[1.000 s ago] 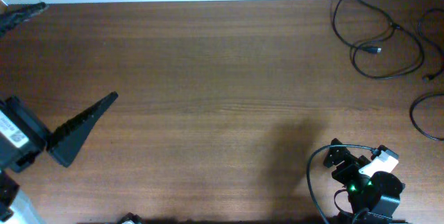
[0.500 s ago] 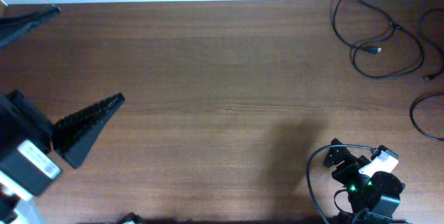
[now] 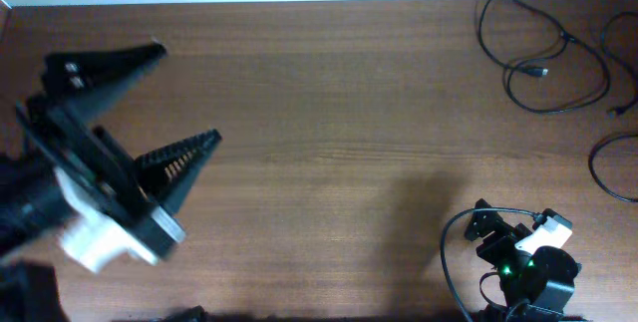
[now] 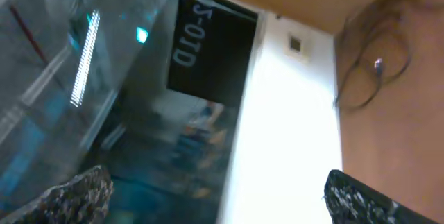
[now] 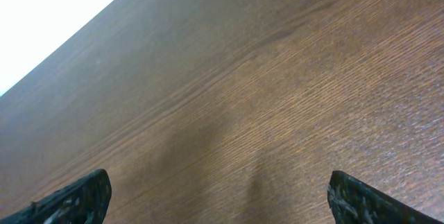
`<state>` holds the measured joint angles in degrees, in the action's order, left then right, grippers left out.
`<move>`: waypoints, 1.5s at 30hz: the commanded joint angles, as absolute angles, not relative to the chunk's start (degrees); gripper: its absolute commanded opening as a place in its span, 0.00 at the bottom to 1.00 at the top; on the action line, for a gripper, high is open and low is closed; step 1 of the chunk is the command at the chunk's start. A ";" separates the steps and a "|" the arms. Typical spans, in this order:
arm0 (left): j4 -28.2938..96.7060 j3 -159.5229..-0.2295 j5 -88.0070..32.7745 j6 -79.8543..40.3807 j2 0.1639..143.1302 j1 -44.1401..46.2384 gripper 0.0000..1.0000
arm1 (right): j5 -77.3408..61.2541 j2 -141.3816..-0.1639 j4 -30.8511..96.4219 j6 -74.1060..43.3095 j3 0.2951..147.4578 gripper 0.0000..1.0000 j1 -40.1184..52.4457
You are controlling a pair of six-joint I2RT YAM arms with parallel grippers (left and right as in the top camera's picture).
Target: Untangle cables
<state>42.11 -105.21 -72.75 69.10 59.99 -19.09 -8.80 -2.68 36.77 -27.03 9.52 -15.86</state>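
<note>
Cables (image 3: 566,38) were seen at the far right corner of the wooden table (image 3: 329,113), well apart from both grippers. The table's brown top was spread across nearly the whole overhead view. The left gripper (image 3: 187,95) was held above the table's left side, its jaws spread wide with nothing between them. Its wrist camera was tilted up toward a white wall (image 4: 291,127). The right arm (image 3: 523,262) was folded at the near right edge, and its gripper (image 5: 218,195) was shown wide open over wood, gripping nothing. One cord was laid in loose overlapping loops. A separate cord (image 3: 592,162) was curved at the right edge. A small plug (image 3: 539,71) was seen inside the loops.
</note>
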 commanded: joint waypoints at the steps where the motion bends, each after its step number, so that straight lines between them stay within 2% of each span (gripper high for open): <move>1: 44.56 -105.78 -58.50 82.00 55.86 -13.54 0.99 | -8.32 -2.35 36.64 -27.07 9.26 0.99 -15.40; 7: 52.23 -105.78 -44.36 81.97 52.77 -5.87 0.98 | -8.34 -2.35 36.64 -27.07 9.26 0.99 -15.40; 11: 66.00 -105.75 -34.57 81.21 50.30 -0.93 0.98 | -8.32 -2.35 36.64 -27.07 9.26 0.99 -15.40; 13: 69.45 -105.73 -30.06 72.44 49.34 0.82 0.98 | -8.32 -2.35 36.64 -27.07 9.26 0.99 -15.40; 18: 69.56 -105.16 -14.31 34.17 46.74 4.84 0.98 | -8.34 -2.35 36.64 -27.07 9.26 0.99 -15.40; 24: 69.14 -98.21 -8.45 27.27 40.60 10.87 0.98 | -8.32 -2.35 36.64 -27.07 9.26 0.99 -15.40; 30: 57.71 -78.54 -0.05 10.63 27.68 11.99 0.98 | -8.32 -2.35 36.64 -27.07 9.26 0.99 -15.40; 38: 33.30 -44.69 0.40 9.67 10.13 11.60 0.98 | -8.34 -2.35 36.64 -27.07 9.26 0.99 -15.40; 45: 14.00 -19.55 0.27 7.97 3.09 8.56 0.98 | -8.34 -2.35 36.64 -27.07 9.26 0.99 -15.40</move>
<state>18.92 -27.90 -0.51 9.52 6.13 9.87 -8.80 -2.68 36.75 -26.98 9.52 -15.84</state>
